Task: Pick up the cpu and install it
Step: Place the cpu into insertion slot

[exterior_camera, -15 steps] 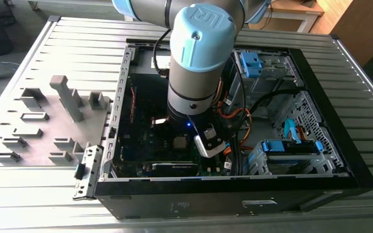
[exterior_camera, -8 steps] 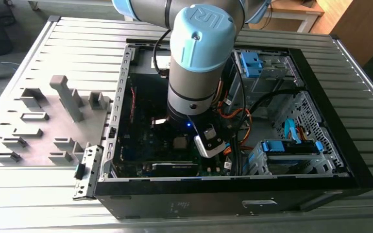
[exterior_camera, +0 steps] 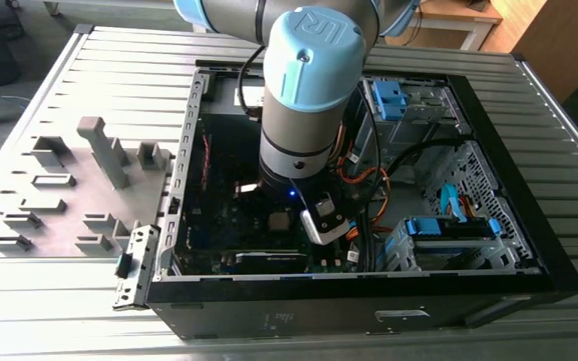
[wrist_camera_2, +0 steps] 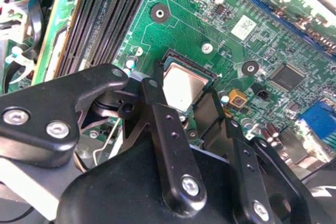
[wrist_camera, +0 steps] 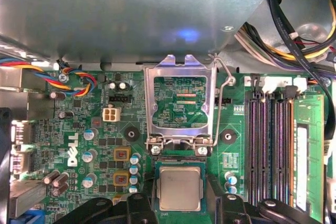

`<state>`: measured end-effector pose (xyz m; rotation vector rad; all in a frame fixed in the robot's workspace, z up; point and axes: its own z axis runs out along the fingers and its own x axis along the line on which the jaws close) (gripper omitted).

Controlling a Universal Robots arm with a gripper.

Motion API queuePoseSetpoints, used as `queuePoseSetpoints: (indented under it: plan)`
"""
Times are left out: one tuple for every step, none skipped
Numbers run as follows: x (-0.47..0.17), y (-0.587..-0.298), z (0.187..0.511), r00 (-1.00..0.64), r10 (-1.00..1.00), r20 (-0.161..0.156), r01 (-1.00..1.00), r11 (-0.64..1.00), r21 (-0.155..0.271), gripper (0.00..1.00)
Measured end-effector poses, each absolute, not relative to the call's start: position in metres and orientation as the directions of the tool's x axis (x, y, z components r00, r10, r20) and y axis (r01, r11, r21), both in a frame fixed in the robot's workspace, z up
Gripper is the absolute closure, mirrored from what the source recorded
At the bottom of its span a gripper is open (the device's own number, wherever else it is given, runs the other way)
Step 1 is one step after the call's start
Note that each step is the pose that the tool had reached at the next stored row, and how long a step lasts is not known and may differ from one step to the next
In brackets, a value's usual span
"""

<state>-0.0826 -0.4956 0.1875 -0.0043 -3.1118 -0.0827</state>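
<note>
The cpu (wrist_camera: 180, 188) sits in its socket (wrist_camera_2: 185, 59), at 8 o'clock from the middle of the case (exterior_camera: 319, 320). The gripper (wrist_camera_2: 183, 88) straddles it; clamped or loose, I cannot tell. Any skewed pull risks bending socket pins.

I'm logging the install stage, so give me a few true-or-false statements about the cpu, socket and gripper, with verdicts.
1. The cpu lies in its socket. True.
2. The metal retention frame is closed over the cpu. False: it stands flipped open, clear of the cpu.
3. The gripper straddles the cpu, jaws apart. True.
4. Every memory slot is empty. False: a green memory stick sits in one.
</note>
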Motion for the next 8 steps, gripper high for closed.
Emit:
queuePoseSetpoints:
  plan:
    - [-0.0826,-0.4956,0.1875,-1.000,0.005,0.029,0.006,0.999,0.053,0.53]
    - [-0.0826,-0.4956,0.1875,-1.000,0.008,0.029,0.009,0.999,0.053,0.53]
    - [-0.0826,-0.4956,0.1875,-1.000,0.011,0.029,0.012,0.999,0.053,0.53]
    - [-0.0826,-0.4956,0.1875,-0.999,0.014,0.029,0.015,0.998,0.053,0.53]
    - [-0.0826,-0.4956,0.1875,-0.999,0.015,0.029,0.017,0.998,0.053,0.53]
    - [-0.0826,-0.4956,0.1875,-0.999,0.016,0.029,0.017,0.998,0.053,0.53]
    - [-0.0826,-0.4956,0.1875,-0.999,0.018,0.029,0.020,0.998,0.053,0.53]
    - [-0.0826,-0.4957,0.1874,-0.999,0.021,0.029,0.023,0.998,0.053,0.53]
